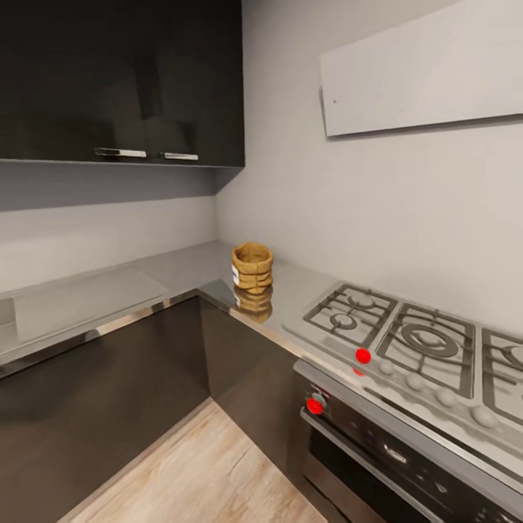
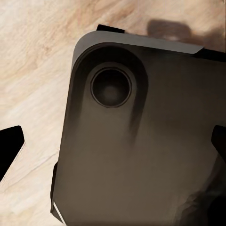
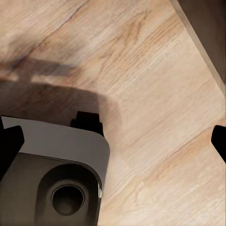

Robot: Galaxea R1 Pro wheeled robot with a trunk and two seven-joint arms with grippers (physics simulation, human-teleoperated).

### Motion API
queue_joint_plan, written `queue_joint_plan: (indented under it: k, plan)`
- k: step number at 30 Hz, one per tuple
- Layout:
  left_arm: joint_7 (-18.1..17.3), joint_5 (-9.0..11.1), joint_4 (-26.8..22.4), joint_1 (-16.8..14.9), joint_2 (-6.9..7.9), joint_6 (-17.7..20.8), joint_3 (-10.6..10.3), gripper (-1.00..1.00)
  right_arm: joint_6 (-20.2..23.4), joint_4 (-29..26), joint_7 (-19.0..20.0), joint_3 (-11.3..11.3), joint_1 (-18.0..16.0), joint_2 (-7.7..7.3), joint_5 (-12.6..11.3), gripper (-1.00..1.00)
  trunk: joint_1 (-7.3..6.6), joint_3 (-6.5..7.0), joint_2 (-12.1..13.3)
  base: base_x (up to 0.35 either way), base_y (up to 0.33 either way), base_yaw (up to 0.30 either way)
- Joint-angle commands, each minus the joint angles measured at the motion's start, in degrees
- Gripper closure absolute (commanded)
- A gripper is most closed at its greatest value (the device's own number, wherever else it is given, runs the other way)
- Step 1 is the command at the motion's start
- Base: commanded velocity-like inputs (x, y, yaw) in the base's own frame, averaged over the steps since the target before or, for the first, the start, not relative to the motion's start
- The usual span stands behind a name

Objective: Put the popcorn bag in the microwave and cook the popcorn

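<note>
Nearest, a wooden floor [image 1: 196, 472] lies below dark cabinets [image 1: 109, 385]. At near right, a built-in oven [image 1: 392, 450] with a red knob [image 1: 314, 405] sits under a gas hob [image 1: 407, 334]. The left gripper [image 2: 113, 141] and right gripper [image 3: 113, 141] hang over the floor, fingertips spread wide, holding nothing. Farther off, the popcorn bag [image 1: 252, 267] stands upright in the countertop [image 1: 145, 280] corner, left of the hob, with wall cabinets [image 1: 120, 80] above.

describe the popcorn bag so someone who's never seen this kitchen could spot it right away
Find the grey L-shaped countertop and follow it to the inner corner, left of the gas hob. The popcorn bag stands there upright: a small tan wrinkled sack with a rolled rim and a white label, alone on that stretch of metal.
</note>
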Motion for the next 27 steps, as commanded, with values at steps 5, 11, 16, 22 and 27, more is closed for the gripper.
queue_joint_plan:
  k: [5, 11, 16, 22, 27]
  plan:
    - [0.03, 0.24, 0.0, -0.02, -0.01, -0.12, 0.17, -1.0, 0.08, 0.11, -0.22, -0.27, -0.07, 0.0, 0.68, -1.0, 0.03, -0.05, -0.03, 0.279, 0.119, 0.0]
    - [0.03, 0.23, 0.0, -0.02, -0.01, -0.12, 0.17, -1.0, 0.08, 0.11, -0.22, -0.26, -0.07, 0.02, 0.67, -1.0, 0.03, -0.05, -0.03, 0.279, 0.119, 0.0]
    - [0.03, 0.24, 0.0, -0.02, -0.01, -0.12, 0.17, -1.0, 0.08, 0.11, -0.22, -0.33, -0.07, 0.08, 0.68, -1.0, 0.03, -0.05, -0.03, 0.279, 0.119, 0.0]
    - [0.11, 0.15, 0.0, -0.02, -0.16, -0.21, 0.18, -1.0, 0.08, 0.11, -0.22, -0.34, -0.07, -0.05, 0.62, -1.0, 0.03, -0.05, -0.03, 0.118, 0.05, 0.0]
    - [0.12, 0.15, -0.05, -0.02, -0.18, -0.31, 0.24, -1.0, -0.07, 0.11, -0.22, -0.35, -0.07, -0.06, 0.66, -1.0, 0.03, -0.05, -0.03, 0.003, 0.001, 0.0]
